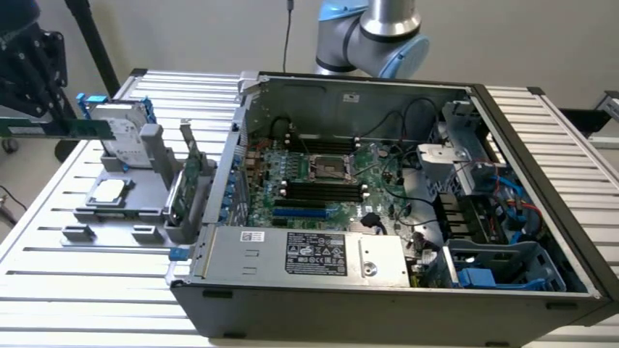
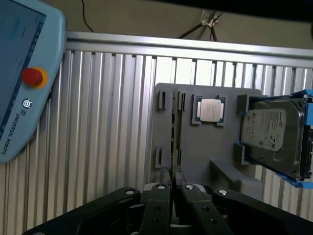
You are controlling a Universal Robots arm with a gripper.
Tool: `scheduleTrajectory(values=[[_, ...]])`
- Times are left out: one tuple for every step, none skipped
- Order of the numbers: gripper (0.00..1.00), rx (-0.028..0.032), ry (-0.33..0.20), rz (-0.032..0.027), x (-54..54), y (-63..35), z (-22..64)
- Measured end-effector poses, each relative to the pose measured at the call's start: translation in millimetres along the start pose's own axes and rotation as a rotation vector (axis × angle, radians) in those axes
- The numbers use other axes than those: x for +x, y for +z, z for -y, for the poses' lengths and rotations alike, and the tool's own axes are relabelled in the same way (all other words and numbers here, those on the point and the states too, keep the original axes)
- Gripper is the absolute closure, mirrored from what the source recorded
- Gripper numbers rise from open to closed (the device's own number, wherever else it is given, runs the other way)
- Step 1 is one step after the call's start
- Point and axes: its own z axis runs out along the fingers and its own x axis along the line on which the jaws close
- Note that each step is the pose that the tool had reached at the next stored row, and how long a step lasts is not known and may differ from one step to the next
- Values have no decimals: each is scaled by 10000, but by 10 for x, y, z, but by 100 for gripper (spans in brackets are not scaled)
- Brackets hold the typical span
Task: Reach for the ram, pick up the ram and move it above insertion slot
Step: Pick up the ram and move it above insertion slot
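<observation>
At the exterior view's left edge, the ram (image 1: 60, 128), a long thin green stick, hangs level in the air above the grey parts holder (image 1: 121, 210). My black gripper (image 1: 37, 109) is shut on it from above. In the wrist view the two fingers (image 2: 157, 200) meet around a thin dark edge, the ram (image 2: 174, 161) seen edge-on, over the holder (image 2: 195, 147). The open computer case (image 1: 387, 286) lies toward the exterior view's right. The black memory slots (image 1: 324, 190) on its motherboard sit well away from the gripper.
The holder carries a silver-grey hard drive (image 1: 121, 134), a processor chip (image 1: 106, 191) and an upright green card with a bracket (image 1: 190, 181). A teach pendant (image 2: 24, 73) with a red button lies on the slatted table (image 2: 107, 122). The arm's base (image 1: 372, 36) stands behind the case.
</observation>
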Motion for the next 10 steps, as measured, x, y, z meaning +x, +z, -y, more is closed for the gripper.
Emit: scheduleTrajectory(values=[[86,6,-2,0,-10,-17,8],[86,16,-4,0,-21,-27,15],[86,24,-8,-1,-32,-39,22],[86,31,-10,-2,-42,-45,28],[86,43,-14,-3,-56,-50,33],[86,52,-15,-4,-62,-53,37],[86,52,-17,-4,-61,-53,38],[86,53,-16,-4,-61,-53,38],[86,53,-16,-4,-61,-53,38],[86,54,-17,-3,-61,-53,38]])
